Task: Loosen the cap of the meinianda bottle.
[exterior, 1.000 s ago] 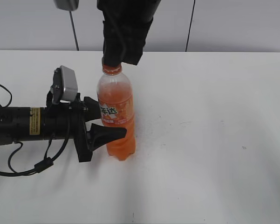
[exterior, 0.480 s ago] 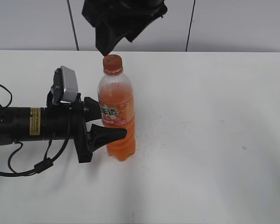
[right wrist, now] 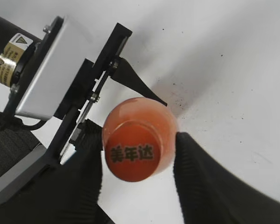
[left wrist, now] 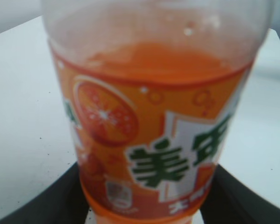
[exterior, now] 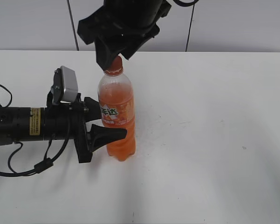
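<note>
Though blurred, cap lettering probably 美年达

Upright meinianda bottle, orange cap

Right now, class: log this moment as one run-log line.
left claw: shut on bottle | right claw: open astride cap | bottle: upright | cap: on

Even, bright light from overhead washes my white table, so the tall clear plastic bottle of orange soda throws only a faint, soft shadow at its base. My left wrist camera sits so close that the bottle's orange label with white-edged green characters is soft and blurred, the background bleached pale. My right wrist picture is sharper: the small round orange cap reads clearly, while my dark ribbed fingers blur toward the edges.
</note>
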`<action>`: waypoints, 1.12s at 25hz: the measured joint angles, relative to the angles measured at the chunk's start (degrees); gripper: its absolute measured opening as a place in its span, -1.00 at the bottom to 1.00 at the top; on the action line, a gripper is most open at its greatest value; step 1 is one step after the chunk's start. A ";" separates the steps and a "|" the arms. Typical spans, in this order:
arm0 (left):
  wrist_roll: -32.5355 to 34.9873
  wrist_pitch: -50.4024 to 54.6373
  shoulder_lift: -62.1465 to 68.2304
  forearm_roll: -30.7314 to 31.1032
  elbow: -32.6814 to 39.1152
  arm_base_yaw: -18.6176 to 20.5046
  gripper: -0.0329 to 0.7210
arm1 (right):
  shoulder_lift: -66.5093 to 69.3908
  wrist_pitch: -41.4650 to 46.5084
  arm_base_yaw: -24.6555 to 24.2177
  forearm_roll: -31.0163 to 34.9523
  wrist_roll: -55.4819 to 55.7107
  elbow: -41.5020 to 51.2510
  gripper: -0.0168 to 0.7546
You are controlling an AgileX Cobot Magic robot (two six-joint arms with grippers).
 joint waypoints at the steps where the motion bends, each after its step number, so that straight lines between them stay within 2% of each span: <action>1: 0.00 0.00 0.00 0.00 0.00 0.00 0.19 | 0.02 0.00 0.00 -0.07 0.00 0.00 -0.05; 3: 0.00 0.00 0.00 0.00 0.00 0.00 0.19 | 0.06 0.00 0.00 -0.06 -1.07 0.00 -0.30; 9: 0.00 0.00 0.00 0.00 0.00 0.00 0.19 | 0.13 0.00 0.00 0.19 -9.28 0.00 -0.30; 11: 0.00 0.00 0.00 0.00 0.00 0.00 0.19 | 0.16 -0.06 0.00 0.73 -18.44 0.00 -0.30; 15: 0.00 0.00 0.00 0.04 0.00 0.00 0.19 | 0.16 -0.17 0.00 0.86 -45.60 -0.12 -0.31; 18: -0.24 0.05 0.00 -0.48 0.00 0.00 0.18 | 0.06 -0.49 0.00 1.22 -58.45 -0.17 -0.53; 24: -0.24 0.05 0.00 -0.40 0.00 0.06 0.18 | 0.04 -0.49 0.00 2.85 -62.33 -0.17 -0.59; 28: -0.18 0.05 0.00 -0.08 0.00 0.06 0.18 | -0.24 -0.49 0.00 3.31 -58.18 -0.17 -0.50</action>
